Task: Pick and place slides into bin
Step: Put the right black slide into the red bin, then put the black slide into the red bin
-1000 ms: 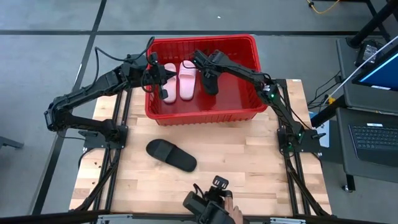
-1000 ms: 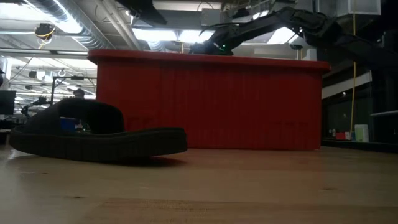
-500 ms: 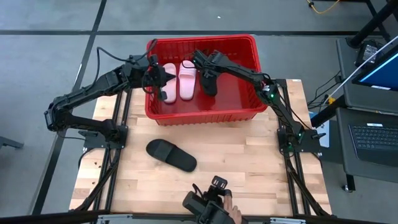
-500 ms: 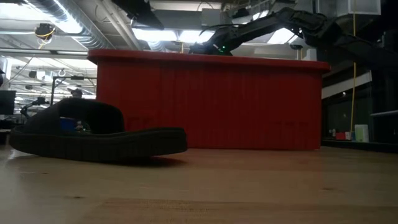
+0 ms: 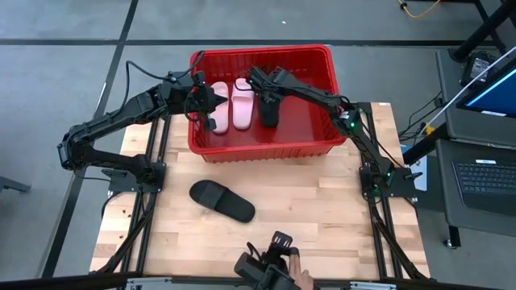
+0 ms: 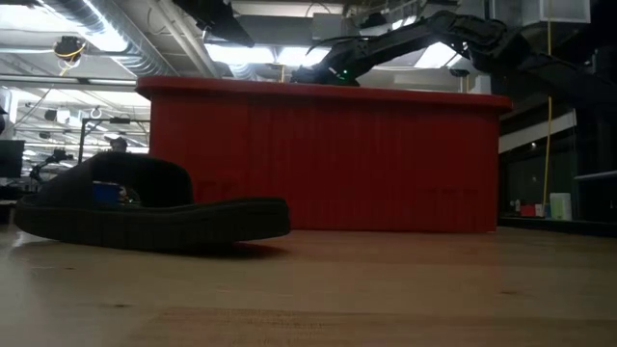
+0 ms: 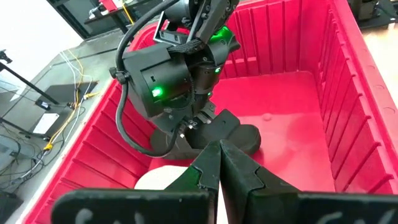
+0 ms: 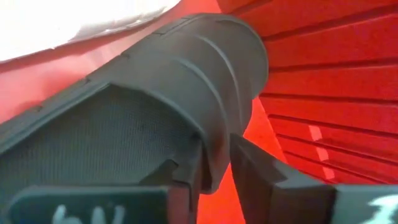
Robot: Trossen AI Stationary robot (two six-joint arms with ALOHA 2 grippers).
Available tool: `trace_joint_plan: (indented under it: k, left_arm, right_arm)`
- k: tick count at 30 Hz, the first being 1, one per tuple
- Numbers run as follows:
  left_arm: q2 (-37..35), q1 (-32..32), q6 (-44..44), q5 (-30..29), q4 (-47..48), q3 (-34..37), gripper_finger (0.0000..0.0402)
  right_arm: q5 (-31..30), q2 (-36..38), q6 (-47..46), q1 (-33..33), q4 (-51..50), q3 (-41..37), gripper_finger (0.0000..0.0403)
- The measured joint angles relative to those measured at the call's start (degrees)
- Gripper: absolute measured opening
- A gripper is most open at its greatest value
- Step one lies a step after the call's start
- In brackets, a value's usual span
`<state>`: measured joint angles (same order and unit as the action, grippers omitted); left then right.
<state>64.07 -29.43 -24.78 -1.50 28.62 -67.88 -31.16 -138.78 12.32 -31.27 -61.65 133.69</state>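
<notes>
Now the right gripper (image 5: 268, 98) inside the bin (image 5: 310, 147) has begun spreading its fingers off the black slide (image 5: 269, 111) — third delivered — while the last slide (image 5: 222, 200) waits mid-desk, left gripper (image 5: 211, 101) pinched shut.

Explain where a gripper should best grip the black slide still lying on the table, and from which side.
Probably the arched strap of the black slide, taken from above: the low view shows the strap standing well clear of the flat sole, leaving a gap for one finger, while the sole lies flush on the table.

No text I could read anywhere, only blurred white marks on my wrist mounts, illegible
</notes>
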Motion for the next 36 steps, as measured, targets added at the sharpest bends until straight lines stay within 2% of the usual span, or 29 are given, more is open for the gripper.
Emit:
trace_joint_plan:
  k: [6, 12, 21, 29, 36]
  left_arm:
    - [0.0, 0.0, 0.0, 0.0, 0.1, 0.0, 0.0003]
    - [0.0, 0.0, 0.0, 0.0, 0.9, 0.0, 0.0003]
    - [0.0, 0.0, 0.0, 0.0, 1.7, 0.0, 0.0003]
    - [0.0, 0.1, 0.2, 0.0, 1.5, 0.0, 0.0003]
    - [-0.4, 1.6, 1.1, 0.0, -2.9, 0.0, 0.0003]
  right_arm:
    - [0.0, 0.0, 0.2, 0.7, -0.8, 0.0, 0.0129]
    - [-0.2, 0.0, 1.4, 1.5, -1.4, 0.0, 0.0152]
    - [-0.2, 0.6, 3.4, 3.2, -4.4, 1.3, 0.0155]
    - [-1.0, 4.6, 4.5, 3.4, -6.3, 1.3, 0.0155]
    - [-2.3, 7.3, 7.2, 4.0, -9.2, 1.3, 0.0149]
